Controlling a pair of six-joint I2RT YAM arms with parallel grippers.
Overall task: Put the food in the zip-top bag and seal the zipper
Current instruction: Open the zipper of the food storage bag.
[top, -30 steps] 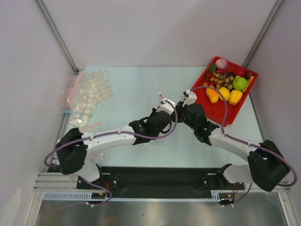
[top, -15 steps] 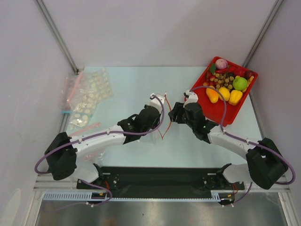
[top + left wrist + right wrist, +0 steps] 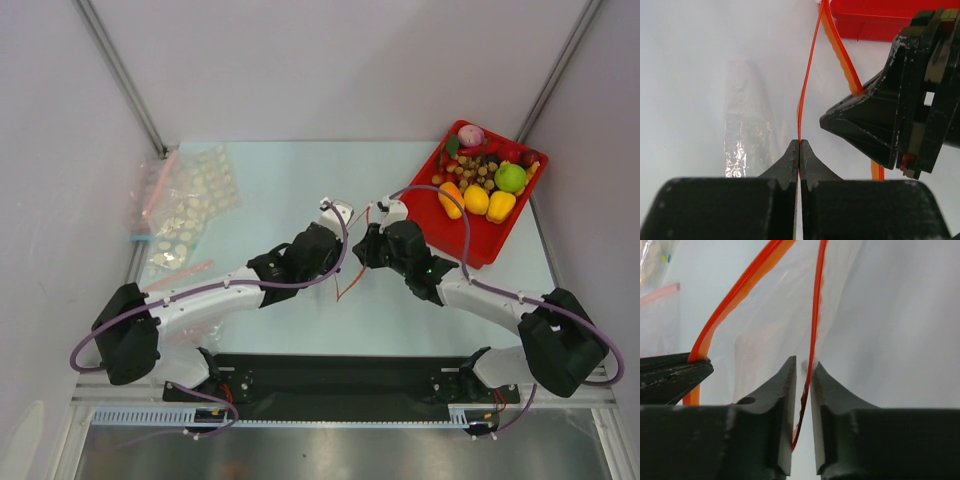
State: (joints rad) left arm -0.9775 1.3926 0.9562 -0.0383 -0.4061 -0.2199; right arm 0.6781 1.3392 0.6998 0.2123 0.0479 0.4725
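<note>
I list my left arm (image 3: 215, 291) and right arm (image 3: 492, 298): white links, black joint housings, purple cable (image 3: 467, 225) looped along each, black wedge-shaped jaws with scuffed edges.

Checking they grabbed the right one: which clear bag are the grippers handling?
The zip-top bag with the red-orange zipper, pinched by the left gripper in the middle as the right gripper closes on it; the dotted bags lie untouched at the left edge.

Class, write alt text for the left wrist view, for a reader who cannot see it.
The left gripper, shut, pinches one thin red-orange zipper strip. Beside it, the right gripper closes around the matching strip, the two bowed apart, with a red tray behind.
</note>
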